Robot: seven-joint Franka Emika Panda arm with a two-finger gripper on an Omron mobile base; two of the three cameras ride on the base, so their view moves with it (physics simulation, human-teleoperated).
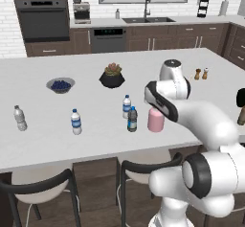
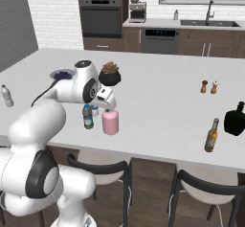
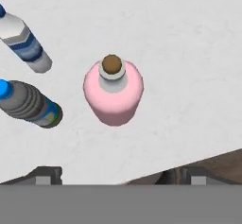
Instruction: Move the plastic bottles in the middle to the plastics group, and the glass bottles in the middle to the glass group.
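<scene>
Glass is the material at risk here: the pink bottle stands upright on the white counter, near its front edge, long axis vertical, neck and small brown stopper pointing straight up at the hand camera. It is seen from directly above in the hand view, centred between the two dark fingertips at the bottom, so the gripper is judged to be hovering over it with the jaws spread wide and nothing held between them.

A grasp on the narrow neck is judged risky: the shoulders are rounded and the body is wide, so a closure taken too high could slip off the stopper, and one taken off-centre could tip the bottle toward the counter edge, which is seen close by in the hand view. A descent that is slightly skewed could also land a finger on the shoulder and push the bottle over.

Just beside it, to its left in the left base view, the dark-tinted bottle and the clear bottle are standing upright, close enough that one open finger could clip them on the way down.

Farther out, the plastics group is made up of the blue-labelled water bottle and the plain water bottle, well apart to the left. The brown bottle and the black bottle are seen well apart to the right, so a long carry across the counter is expected.
</scene>
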